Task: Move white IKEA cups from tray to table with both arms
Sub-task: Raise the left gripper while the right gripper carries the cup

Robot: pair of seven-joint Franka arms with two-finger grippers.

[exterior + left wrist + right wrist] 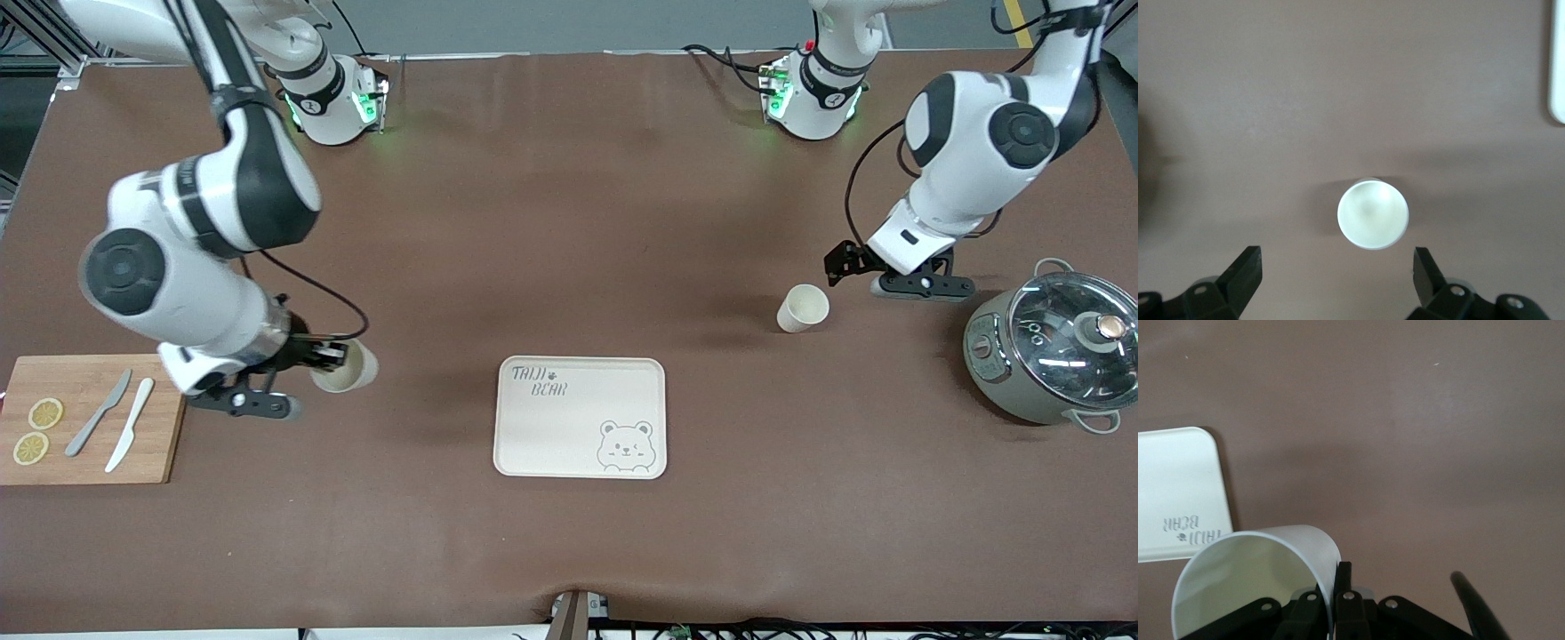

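The tray point(580, 418) sits empty mid-bench. One white cup point(802, 308) stands on the bench, released under the spread left gripper point(858, 267). The right gripper point(333, 354) pinches the second cup's point(347, 368) rim, well above the bench.

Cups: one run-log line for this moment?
tray empty | left pincer open, cup released on table | right pincer shut on second cup
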